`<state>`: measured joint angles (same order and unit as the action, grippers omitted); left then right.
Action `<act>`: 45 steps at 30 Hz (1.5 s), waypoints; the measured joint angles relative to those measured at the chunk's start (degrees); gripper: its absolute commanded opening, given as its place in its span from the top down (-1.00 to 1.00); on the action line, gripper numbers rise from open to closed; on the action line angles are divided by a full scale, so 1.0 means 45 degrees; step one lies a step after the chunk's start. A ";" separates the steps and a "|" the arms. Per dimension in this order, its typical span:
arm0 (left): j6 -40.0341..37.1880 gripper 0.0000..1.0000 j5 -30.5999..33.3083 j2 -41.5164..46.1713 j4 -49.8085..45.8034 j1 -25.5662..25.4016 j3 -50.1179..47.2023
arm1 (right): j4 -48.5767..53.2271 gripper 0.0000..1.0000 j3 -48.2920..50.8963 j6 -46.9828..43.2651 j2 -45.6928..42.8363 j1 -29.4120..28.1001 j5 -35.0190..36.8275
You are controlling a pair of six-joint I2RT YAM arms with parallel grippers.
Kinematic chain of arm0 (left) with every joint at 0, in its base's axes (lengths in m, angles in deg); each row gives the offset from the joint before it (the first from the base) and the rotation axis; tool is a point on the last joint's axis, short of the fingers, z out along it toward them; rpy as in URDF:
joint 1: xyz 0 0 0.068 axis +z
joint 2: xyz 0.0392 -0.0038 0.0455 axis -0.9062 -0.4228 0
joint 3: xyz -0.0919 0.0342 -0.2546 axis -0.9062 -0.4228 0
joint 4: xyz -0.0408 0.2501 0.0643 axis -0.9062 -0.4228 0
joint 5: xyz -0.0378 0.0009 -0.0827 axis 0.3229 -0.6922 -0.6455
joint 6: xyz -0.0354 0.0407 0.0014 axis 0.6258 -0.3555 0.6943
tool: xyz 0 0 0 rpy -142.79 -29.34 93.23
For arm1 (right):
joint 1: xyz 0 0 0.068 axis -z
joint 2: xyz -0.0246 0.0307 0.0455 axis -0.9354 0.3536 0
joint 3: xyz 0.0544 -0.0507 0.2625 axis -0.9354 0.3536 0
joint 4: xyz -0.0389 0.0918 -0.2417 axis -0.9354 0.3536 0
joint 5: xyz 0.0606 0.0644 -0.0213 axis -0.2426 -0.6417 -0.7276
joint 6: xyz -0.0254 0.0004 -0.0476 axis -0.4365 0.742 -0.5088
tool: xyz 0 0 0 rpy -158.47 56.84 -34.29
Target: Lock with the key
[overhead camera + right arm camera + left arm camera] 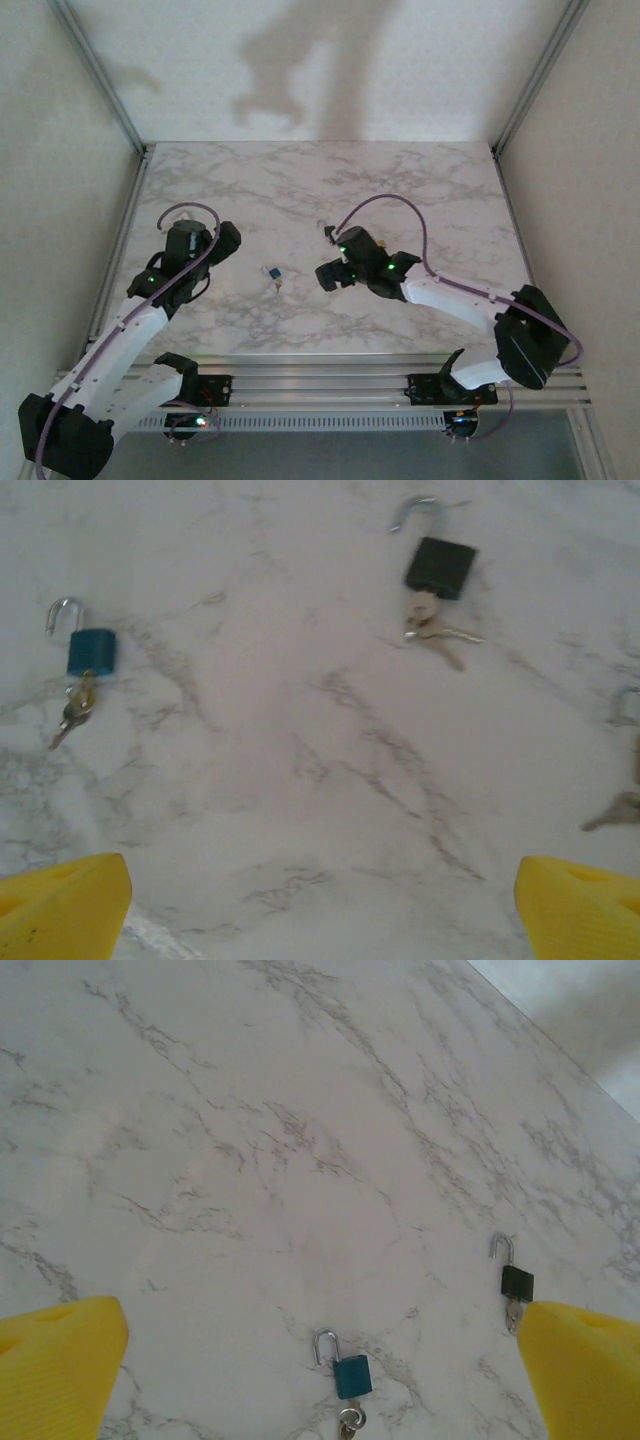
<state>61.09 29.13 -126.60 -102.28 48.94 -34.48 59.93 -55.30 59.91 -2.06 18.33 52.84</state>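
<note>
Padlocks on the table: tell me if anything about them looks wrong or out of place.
Nothing damaged or spilled. The blue padlock and the black padlock both lie flat on the marble table, shackles swung open, keys sticking from their bases. Unlocked, not broken.

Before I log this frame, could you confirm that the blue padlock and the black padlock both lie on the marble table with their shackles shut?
Not quite: the blue padlock and the black padlock do lie on the marble table, but both shackles stand open, as the right wrist view shows.
</note>
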 measured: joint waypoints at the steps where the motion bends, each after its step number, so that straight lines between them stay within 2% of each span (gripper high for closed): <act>1: -0.0058 -0.99 0.0005 -0.0034 -0.0160 0.0000 0.0136 | 0.0083 -0.84 -0.0170 0.0000 0.0243 -0.0233 0.0068; 2: -0.0131 -0.99 0.0063 -0.0063 -0.0316 0.0000 0.0287 | 0.0180 -0.72 -0.0364 0.0039 0.0500 -0.0476 0.0160; 4: -0.0325 -0.99 0.0345 -0.0092 -0.0549 0.0005 0.0495 | 0.0481 -0.64 -0.0806 0.0126 0.0981 -0.0855 0.0335; 10: -0.0733 -0.99 0.0889 -0.0078 -0.1195 0.0209 0.0656 | 0.0695 -0.66 -0.1598 0.0384 0.1802 -0.1307 0.0369; 19: -0.0763 -0.99 0.1438 0.1287 -0.1379 0.0685 0.0656 | 0.1166 -0.44 -0.4488 0.0466 0.4614 -0.1647 0.0291; 25: -0.0772 -0.99 0.1277 0.1345 -0.1379 0.1234 0.0656 | 0.1744 -0.39 -0.5717 0.0476 0.5697 -0.1710 0.0282; 28: -0.0816 -0.99 0.1039 0.1345 -0.1365 0.1739 0.0656 | 0.2074 -0.28 -0.6436 0.0491 0.6431 -0.1710 0.0248; 31: -0.0860 -0.99 0.0874 0.1345 -0.1365 0.2016 0.0656 | 0.2312 -0.26 -0.6863 0.0529 0.7023 -0.1710 0.0204; 36: -0.0860 -0.99 0.0763 0.1515 -0.1360 0.2035 0.0656 | 0.2817 -0.16 -0.7572 0.0539 0.7888 -0.1710 -0.0015; 45: -0.0865 -0.99 0.0763 0.1758 -0.1360 0.2035 0.0656 | 0.3313 -0.10 -0.9209 0.0573 0.9063 -0.1821 -0.0199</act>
<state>57.20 32.56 -118.69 -108.40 58.10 -31.52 74.84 -96.74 62.49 38.72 10.13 51.95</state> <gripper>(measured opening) 0.996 0.560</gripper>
